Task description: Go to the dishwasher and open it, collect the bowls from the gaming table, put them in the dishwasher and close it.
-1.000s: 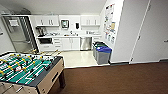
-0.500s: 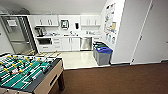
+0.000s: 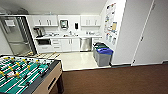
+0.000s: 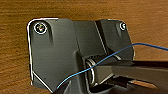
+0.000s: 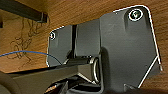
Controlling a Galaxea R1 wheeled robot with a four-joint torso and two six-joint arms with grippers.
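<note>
Dishwasher (image 3: 85,44) (steel) beside bins (image 3: 102,55)

Small kitchenette at the back: white upper cabinets (image 3: 46,20), white lower cabinets (image 3: 65,44) under a cluttered counter (image 3: 67,36), pale tile floor (image 3: 76,60). Up front it's brown carpet (image 3: 117,80) (pretty dark). A foosball table (image 3: 25,75) sits at the near left. Two bins, one with a blue lid (image 3: 104,51), stand beside a white wall (image 3: 130,32) hung with posters (image 3: 111,20).
</note>
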